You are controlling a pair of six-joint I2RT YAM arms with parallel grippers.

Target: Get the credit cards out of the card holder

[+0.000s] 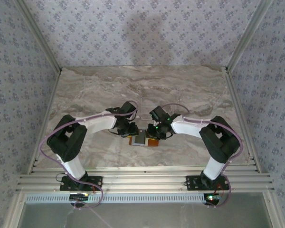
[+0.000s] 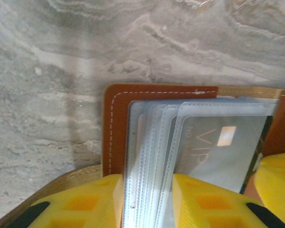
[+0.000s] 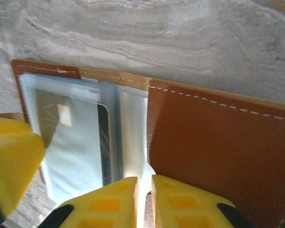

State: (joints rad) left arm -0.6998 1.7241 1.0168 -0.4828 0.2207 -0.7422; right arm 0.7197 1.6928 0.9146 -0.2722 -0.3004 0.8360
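Credit cards [image 2: 218, 147] are seated in the clear sleeves [image 2: 147, 142] of the card holder [image 1: 143, 138], laid open on the table [image 1: 109, 90] between both arms; none is judged removed. The left gripper [image 2: 146, 190] is part open over the clear sleeves, the right gripper [image 3: 145, 190] at the brown flap's edge. Access is partly obstructed by the brown flap [image 3: 218, 152].

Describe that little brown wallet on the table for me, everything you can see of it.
The card holder lies open on the marble-look table. Its cover looks like tan-brown leather with pale stitching. Inside, clear plastic sleeves fan out; one holds a grey card marked VIP. The left end effector is part open over the sleeve stack; the right end effector is closed on the leather flap's edge.
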